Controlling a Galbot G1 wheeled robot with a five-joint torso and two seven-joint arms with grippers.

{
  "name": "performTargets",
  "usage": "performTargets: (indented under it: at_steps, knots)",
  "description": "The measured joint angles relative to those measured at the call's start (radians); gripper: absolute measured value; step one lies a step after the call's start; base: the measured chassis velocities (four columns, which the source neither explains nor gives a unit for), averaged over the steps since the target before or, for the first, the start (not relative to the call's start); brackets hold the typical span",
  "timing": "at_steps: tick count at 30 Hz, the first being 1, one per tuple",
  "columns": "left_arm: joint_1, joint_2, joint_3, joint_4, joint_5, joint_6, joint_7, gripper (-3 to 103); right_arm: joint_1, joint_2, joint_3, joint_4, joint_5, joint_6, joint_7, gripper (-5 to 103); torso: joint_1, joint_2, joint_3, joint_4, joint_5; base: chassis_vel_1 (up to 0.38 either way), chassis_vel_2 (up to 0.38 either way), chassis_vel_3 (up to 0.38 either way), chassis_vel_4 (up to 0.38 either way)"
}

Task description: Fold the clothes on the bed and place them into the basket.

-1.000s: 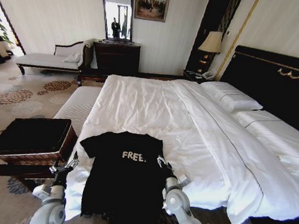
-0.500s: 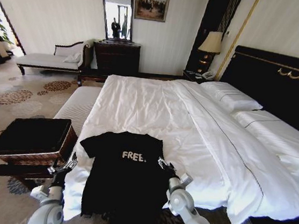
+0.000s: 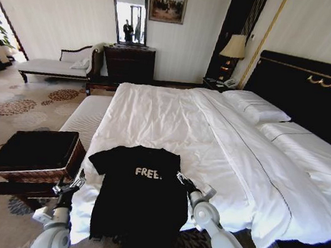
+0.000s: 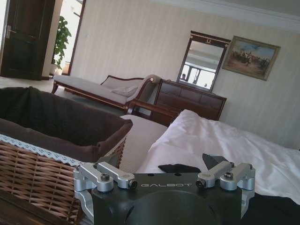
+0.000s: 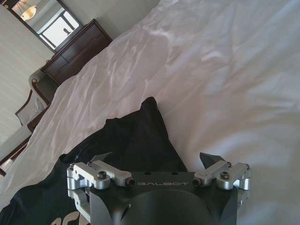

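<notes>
One black T-shirt [image 3: 138, 198], soft knit, lies flat at lower centre of the head view. Chest up, short sleeves spread, white "FREE." lettering readable. It rests on the near side of the bed [image 3: 211, 141] and its hem hangs over the near side edge.

Bed: white duvet, lightly creased, with a folded band running diagonally. Two white pillows [image 3: 257, 107] visible at right against a tall black headboard [image 3: 312, 93] with gold trim.

One basket [image 3: 33, 157], lower left of the head view, beside the bed. Rectangular, brown woven wicker, dark fabric lining folded over the rim. In the left wrist view the weave and a pale lace edging under the lining show clearly.

Left gripper [image 3: 77, 181]: lower left of the head view, between basket and T-shirt, just off the shirt's sleeve. In the left wrist view its metal finger links are spread wide and nothing lies between them.

Right gripper [image 3: 182, 180]: lower centre-right, at the shirt's other sleeve edge. In the right wrist view [image 5: 157, 159] its two dark fingertips stand well apart, black fabric between and below them, white duvet to one side. It has hold of nothing; contact with the cloth cannot be told.

Background, upper left: one pale chaise longue [image 3: 56, 63], one dark wood dresser [image 3: 129, 63], one mirror [image 3: 129, 15], one framed painting [image 3: 167, 1]. One lamp [image 3: 234, 48], upper centre.
</notes>
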Motion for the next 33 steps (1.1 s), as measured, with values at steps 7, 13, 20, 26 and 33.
performTargets:
  at_steps: [7, 13, 20, 26, 33]
  knots:
    - [0.013, -0.005, 0.001, -0.017, -0.008, 0.008, -0.01, 100, -0.042, -0.018, -0.031, 0.022, -0.031, 0.002, -0.064, 100, 0.0, 0.0, 0.0, 0.0, 0.0002, 0.0, 0.0, 0.0, 0.0]
    - [0.024, -0.006, -0.002, -0.021, -0.008, 0.008, -0.013, 100, -0.08, -0.029, -0.029, 0.054, -0.072, 0.069, -0.135, 100, 0.0, 0.0, 0.0, 0.0, 0.0001, 0.0, 0.0, 0.0, 0.0]
    - [0.033, -0.006, -0.009, -0.022, -0.011, 0.007, -0.021, 100, -0.126, -0.047, -0.03, 0.076, -0.136, 0.119, -0.187, 100, 0.0, 0.0, 0.0, 0.0001, 0.0002, 0.0, 0.0, 0.0, 0.0]
    - [0.034, -0.004, -0.014, -0.024, -0.014, 0.007, -0.028, 100, -0.207, -0.104, -0.06, 0.111, -0.198, 0.133, -0.242, 100, 0.0, 0.0, 0.0, 0.0, 0.0003, 0.0, 0.0, 0.0, 0.0]
    - [0.03, -0.003, -0.016, -0.015, -0.014, 0.007, -0.033, 100, -0.268, -0.158, -0.063, 0.154, -0.255, 0.183, -0.316, 100, 0.0, 0.0, 0.0, -0.0001, 0.0, 0.0, 0.0, 0.0, 0.0]
